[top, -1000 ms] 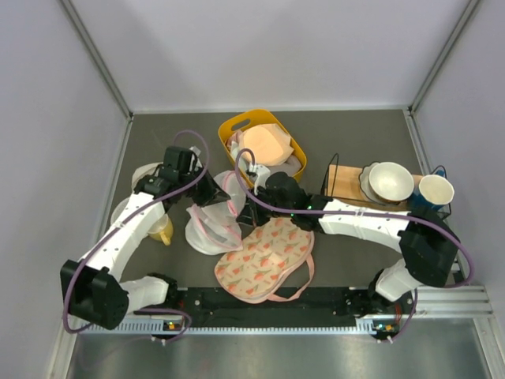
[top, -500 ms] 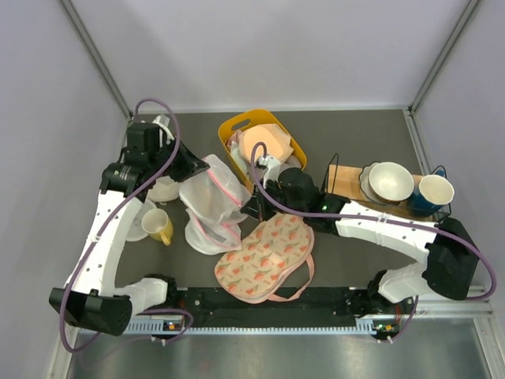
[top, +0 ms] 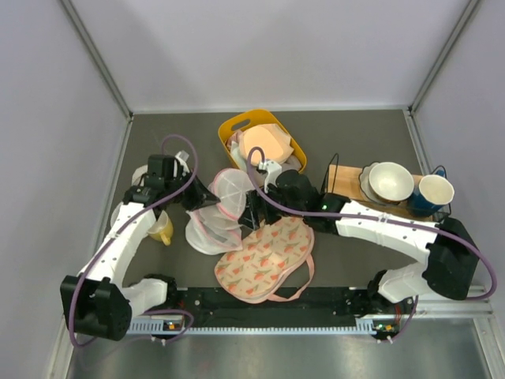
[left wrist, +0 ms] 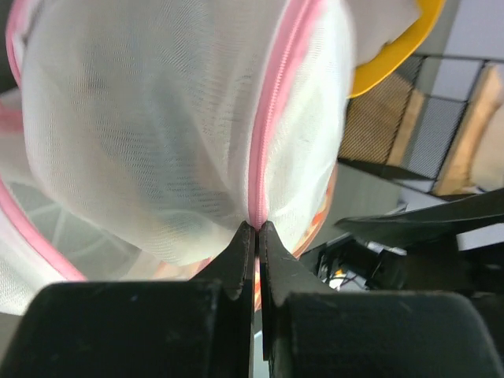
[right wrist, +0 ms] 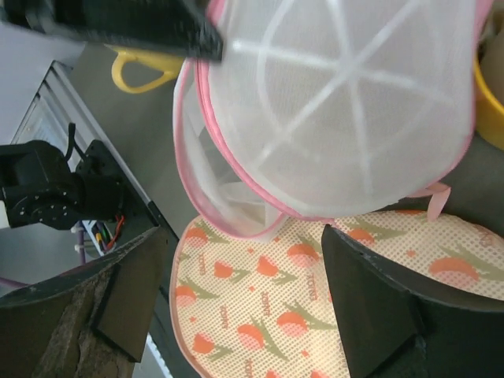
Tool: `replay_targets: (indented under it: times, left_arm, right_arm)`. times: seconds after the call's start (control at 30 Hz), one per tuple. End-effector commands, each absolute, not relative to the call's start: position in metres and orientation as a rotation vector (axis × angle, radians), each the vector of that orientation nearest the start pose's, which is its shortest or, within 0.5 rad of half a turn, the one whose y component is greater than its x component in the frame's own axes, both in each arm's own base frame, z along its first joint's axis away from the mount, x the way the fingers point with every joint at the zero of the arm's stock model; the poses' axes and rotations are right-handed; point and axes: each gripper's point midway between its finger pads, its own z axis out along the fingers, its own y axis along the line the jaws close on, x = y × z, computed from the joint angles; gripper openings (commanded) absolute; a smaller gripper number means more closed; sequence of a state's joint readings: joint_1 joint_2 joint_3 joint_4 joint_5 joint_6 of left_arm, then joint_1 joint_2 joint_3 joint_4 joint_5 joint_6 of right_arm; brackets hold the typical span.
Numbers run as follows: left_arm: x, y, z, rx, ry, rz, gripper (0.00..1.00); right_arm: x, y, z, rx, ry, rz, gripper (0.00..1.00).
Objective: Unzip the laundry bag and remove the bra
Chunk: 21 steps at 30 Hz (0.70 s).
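The laundry bag (top: 229, 189) is a white mesh clamshell edged in pink, with one dome raised on edge above the other (top: 207, 233) on the table. My left gripper (top: 207, 196) is shut on its pink zipper edge (left wrist: 272, 134), and the fingertips (left wrist: 257, 226) pinch the seam in the left wrist view. My right gripper (top: 251, 207) stands open just right of the bag. Nothing sits between its fingers (right wrist: 244, 236); the bag's dome (right wrist: 346, 94) is above them. The bra is hidden; I see no burnt-orange cloth through the mesh.
A cream pouch with red print (top: 264, 257) lies in front of the bag, under the right gripper. A yellow basket (top: 237, 126) behind holds a pale peach bra (top: 264, 146). A yellow mug (top: 162, 230) stands left. A wire rack at right carries a bowl (top: 390, 180) and blue cup (top: 435, 192).
The right gripper has opened and let go of the bag. The left arm lifted the bag up and back, then brought it down and forward again, still shut on the zipper edge.
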<state>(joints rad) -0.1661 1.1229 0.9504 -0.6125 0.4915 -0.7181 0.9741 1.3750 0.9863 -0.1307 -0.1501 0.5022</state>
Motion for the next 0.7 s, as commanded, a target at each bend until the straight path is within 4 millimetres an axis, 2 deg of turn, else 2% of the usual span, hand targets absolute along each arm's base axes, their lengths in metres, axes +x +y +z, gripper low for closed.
replay_targets:
  times: [0.0,0.07,0.23,0.27,0.3,0.37,0.4,0.47,0.53,0.63,0.67]
  left_arm:
    - [0.261,-0.157,0.193,-0.310,2.348,-1.043,0.00]
    - [0.258,-0.155,0.189,-0.310,2.337,-1.025,0.00]
    - [0.253,-0.153,0.190,-0.311,2.345,-1.016,0.00]
    - [0.252,-0.153,0.190,-0.310,2.343,-1.016,0.00]
    - [0.251,-0.153,0.189,-0.308,2.343,-1.016,0.00]
    - [0.250,-0.153,0.189,-0.300,2.341,-1.022,0.00]
    - [0.248,-0.153,0.187,-0.302,2.348,-1.024,0.00]
    - [0.247,-0.154,0.185,-0.299,2.349,-1.033,0.00]
    - [0.245,-0.154,0.181,-0.301,2.360,-1.035,0.00]
    - [0.242,-0.156,0.178,-0.287,2.371,-1.051,0.00]
    - [0.242,-0.156,0.178,-0.281,2.367,-1.055,0.00]
  right_arm:
    - [0.216,0.370,0.229,-0.548,2.049,0.971,0.81]
    - [0.228,0.376,0.221,-0.531,2.083,0.915,0.80]
    - [0.241,0.397,0.203,-0.542,2.154,0.873,0.83]
    - [0.245,0.401,0.206,-0.543,2.150,0.867,0.86]
    - [0.248,0.405,0.194,-0.561,2.176,0.839,0.88]
    - [0.260,0.407,0.196,-0.537,2.170,0.778,0.91]
    - [0.264,0.409,0.187,-0.542,2.185,0.758,0.91]
    - [0.272,0.412,0.183,-0.526,2.186,0.722,0.91]
    - [0.279,0.413,0.170,-0.518,2.204,0.672,0.91]
    - [0.282,0.413,0.164,-0.505,2.214,0.651,0.78]
    - [0.282,0.413,0.164,-0.504,2.214,0.650,0.65]
